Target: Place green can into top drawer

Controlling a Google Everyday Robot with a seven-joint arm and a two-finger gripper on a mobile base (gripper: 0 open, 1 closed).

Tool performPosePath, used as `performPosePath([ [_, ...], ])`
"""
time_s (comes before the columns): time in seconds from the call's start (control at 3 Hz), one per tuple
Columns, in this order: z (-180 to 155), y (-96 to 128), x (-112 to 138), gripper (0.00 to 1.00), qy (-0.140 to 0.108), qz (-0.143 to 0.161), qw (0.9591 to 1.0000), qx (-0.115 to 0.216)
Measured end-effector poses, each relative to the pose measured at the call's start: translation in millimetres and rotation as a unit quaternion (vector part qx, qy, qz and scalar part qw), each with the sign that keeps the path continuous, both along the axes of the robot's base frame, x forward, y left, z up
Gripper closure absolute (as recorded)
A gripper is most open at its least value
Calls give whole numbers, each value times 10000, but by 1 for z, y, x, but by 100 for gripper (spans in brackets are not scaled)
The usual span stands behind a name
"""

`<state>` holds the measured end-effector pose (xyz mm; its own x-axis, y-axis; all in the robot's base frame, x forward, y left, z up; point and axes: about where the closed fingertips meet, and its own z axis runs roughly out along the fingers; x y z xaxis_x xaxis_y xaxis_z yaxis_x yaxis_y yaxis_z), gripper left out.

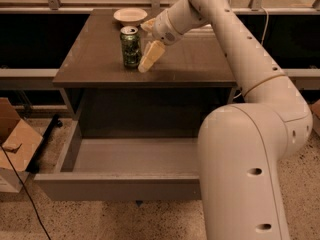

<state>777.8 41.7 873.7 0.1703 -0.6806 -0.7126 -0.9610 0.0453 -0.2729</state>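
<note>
Nearest the camera, below and in front of the green can, the top drawer stands pulled fully out, its shallow grey-brown interior bare and ready. A cardboard box sits on the floor, low and far left of the can.

The can itself stands upright on the tabletop, near the front edge, with its silver top and pull tab facing up. The gripper is just to the can's right with its fingers spread wide and holding nothing. One pale finger slants down at the can's right side, very close to it or touching. The other finger lies beyond the can, towards the shallow white bowl, which rests behind the can near the tabletop's far edge.

The step in hand looks like the approach to the grasp. To do it well, the gripper should slide left until the can sits squarely between the fingers. The near finger should not nudge the can's wall, and the far finger should stay off the bowl. Then close around the can's middle, keeping it upright.
</note>
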Motion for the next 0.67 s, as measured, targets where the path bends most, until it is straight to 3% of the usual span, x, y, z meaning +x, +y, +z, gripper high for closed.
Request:
performPosePath([
  [0.67,6,37,3,0,-23,251,9996,147],
])
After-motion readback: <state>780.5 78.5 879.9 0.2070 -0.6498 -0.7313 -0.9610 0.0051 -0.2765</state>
